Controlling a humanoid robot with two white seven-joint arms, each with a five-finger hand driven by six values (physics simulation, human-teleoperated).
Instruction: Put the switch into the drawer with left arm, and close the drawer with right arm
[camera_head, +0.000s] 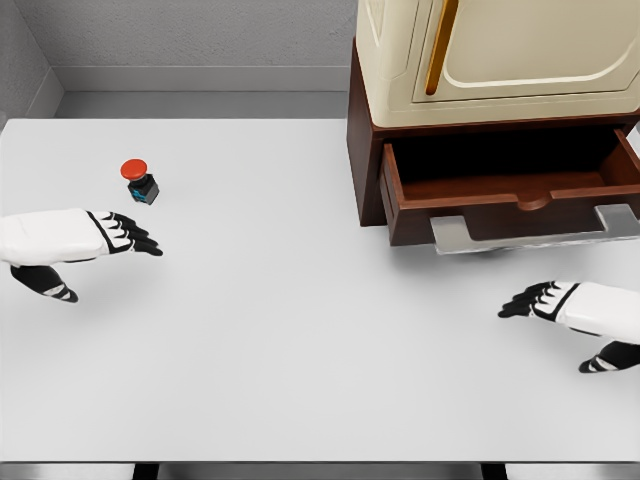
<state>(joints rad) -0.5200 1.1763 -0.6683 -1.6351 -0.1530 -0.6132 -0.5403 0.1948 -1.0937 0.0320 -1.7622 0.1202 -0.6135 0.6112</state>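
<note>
Reaching is the step in hand: the left robot hand (118, 234), fingers spread and empty, hovers near the switch (140, 182) by the bench's (300, 350) left edge. Next it must close on it. The right robot hand (545, 300) waits spread below the open drawer (510, 190).

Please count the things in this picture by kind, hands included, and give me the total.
Switch, red button on a dark base: 1
Cabinet with an open drawer: 1
Table: 1
Hands, left hand and right hand, both open and holding nothing: 2
Total: 5
</note>
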